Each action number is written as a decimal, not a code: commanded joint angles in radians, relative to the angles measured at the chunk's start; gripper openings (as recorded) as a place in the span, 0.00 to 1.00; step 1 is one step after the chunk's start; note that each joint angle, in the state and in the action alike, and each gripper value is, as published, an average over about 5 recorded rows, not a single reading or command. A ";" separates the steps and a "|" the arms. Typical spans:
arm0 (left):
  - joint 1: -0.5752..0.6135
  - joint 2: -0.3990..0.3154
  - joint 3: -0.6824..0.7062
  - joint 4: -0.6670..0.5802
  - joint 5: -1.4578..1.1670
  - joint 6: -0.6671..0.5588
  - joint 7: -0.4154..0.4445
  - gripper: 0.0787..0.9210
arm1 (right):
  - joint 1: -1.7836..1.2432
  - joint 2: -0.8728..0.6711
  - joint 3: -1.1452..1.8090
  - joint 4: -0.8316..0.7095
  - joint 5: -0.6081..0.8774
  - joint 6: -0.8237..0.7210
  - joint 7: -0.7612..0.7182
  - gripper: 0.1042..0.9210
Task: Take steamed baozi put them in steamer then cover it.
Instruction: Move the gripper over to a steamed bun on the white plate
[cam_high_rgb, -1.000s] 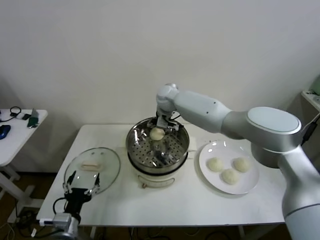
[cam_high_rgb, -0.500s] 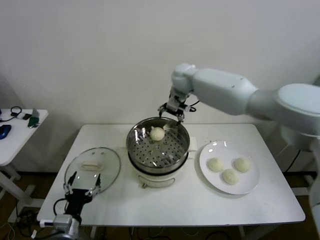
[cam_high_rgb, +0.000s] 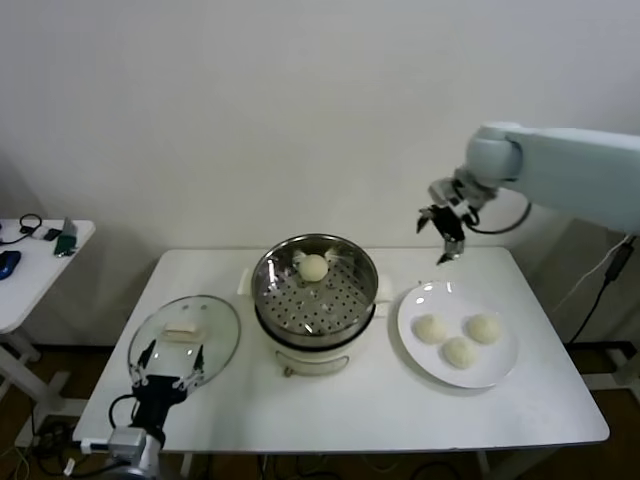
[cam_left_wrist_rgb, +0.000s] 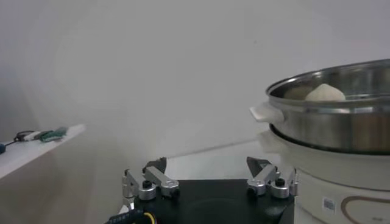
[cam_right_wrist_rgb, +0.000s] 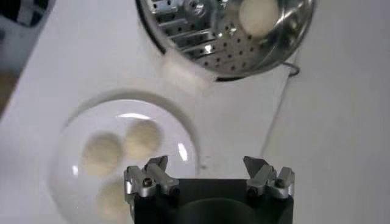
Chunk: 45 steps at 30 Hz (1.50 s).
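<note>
Since a second ago the right arm has swung away from the pot and across to the robot's right, so the right gripper (cam_high_rgb: 443, 233) now hangs in the air above the far edge of the flat white round plate (cam_high_rgb: 500, 372), jaws spread wide and holding nothing. From largest to smallest: the white rectangular table (cam_high_rgb: 380, 410) carries everything; near its middle stands the steamer (cam_high_rgb: 345, 320), a round shiny stainless-steel pot with a perforated floor on a white base, uncovered so buns can go in. To the robot's left of it lies the round clear glass lid with a cream handle (cam_high_rgb: 215, 350), flat on the table — parked there, I judge, for the closing step. One smooth cream-white steamed baozi (cam_high_rgb: 314, 267) sits on the perforated tray toward the pot's far wall, while three more (cam_high_rgb: 459, 352) cluster on the plate, two of them touching. The left gripper (cam_high_rgb: 166, 369) waits raised at the table's near left corner, beside the lid, also spread and empty. The right arm looks poised to descend for the next bun.
</note>
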 joint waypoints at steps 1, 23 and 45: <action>0.001 -0.001 -0.002 0.002 0.001 -0.001 0.000 0.88 | -0.154 -0.139 0.028 0.087 0.037 -0.131 0.065 0.88; 0.010 -0.022 -0.009 0.013 0.015 -0.011 -0.006 0.88 | -0.509 0.074 0.309 -0.229 -0.104 -0.144 0.123 0.88; 0.008 -0.018 -0.011 0.012 0.009 -0.014 -0.011 0.88 | -0.490 0.102 0.333 -0.267 -0.096 -0.137 0.088 0.75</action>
